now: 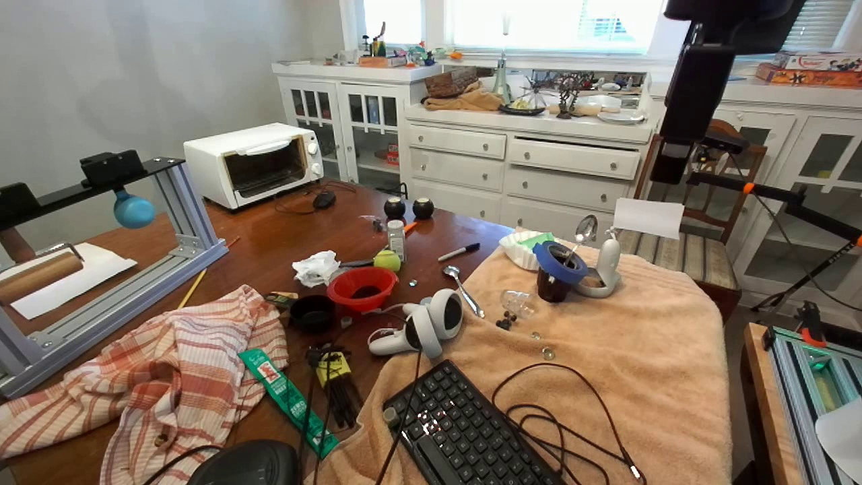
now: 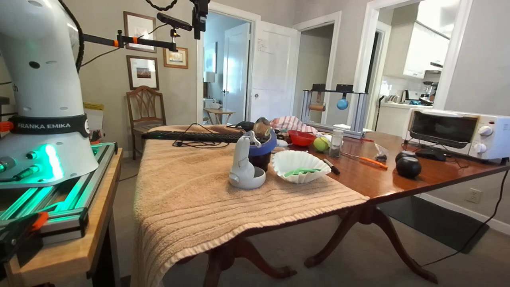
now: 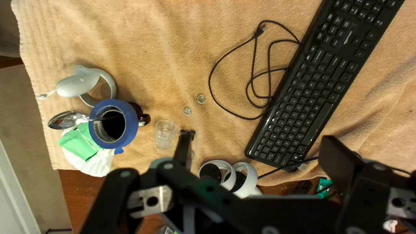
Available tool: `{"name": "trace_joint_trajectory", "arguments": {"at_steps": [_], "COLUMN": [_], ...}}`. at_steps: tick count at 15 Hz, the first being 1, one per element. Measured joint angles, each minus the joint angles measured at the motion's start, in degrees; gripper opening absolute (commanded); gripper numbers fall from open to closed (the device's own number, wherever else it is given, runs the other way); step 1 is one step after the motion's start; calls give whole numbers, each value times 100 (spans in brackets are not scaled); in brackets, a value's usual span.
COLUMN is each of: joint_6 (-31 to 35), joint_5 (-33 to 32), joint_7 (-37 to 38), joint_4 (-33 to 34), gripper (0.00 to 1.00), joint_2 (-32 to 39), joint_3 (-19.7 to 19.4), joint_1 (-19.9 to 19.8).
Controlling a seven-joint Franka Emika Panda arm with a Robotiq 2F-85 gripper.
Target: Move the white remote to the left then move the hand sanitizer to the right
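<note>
Wrist view: your gripper (image 3: 258,143) stands with its fingers spread wide above the towel (image 3: 156,48) and keyboard (image 3: 312,81). In an exterior view, a white controller (image 1: 609,259) rests upright on the towel, just beside the mug (image 1: 553,289); two more white controllers (image 1: 425,330) lie together near the keyboard. Which of the three your task means, you cannot tell. In an exterior view, the clear bottle (image 2: 336,143), the best match for your sanitizer, stands upright on the tabletop (image 2: 364,179), near the tennis ball (image 2: 321,144); its label is too small to read.
</note>
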Motion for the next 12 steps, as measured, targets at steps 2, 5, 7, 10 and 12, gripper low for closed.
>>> {"name": "trace_joint_trajectory", "arguments": {"at_steps": [2, 5, 7, 10, 12], "joint_6": [0, 0, 0, 1, 2], "joint_5": [0, 0, 0, -11, -135], "joint_7": [0, 0, 0, 4, 61], "joint_4": [0, 0, 0, 0, -2], "gripper": [100, 100, 100, 100, 100], "joint_2": [0, 0, 0, -2, 4], "joint_3": [0, 0, 0, -2, -25], "joint_1": [0, 0, 0, 0, -12]}}
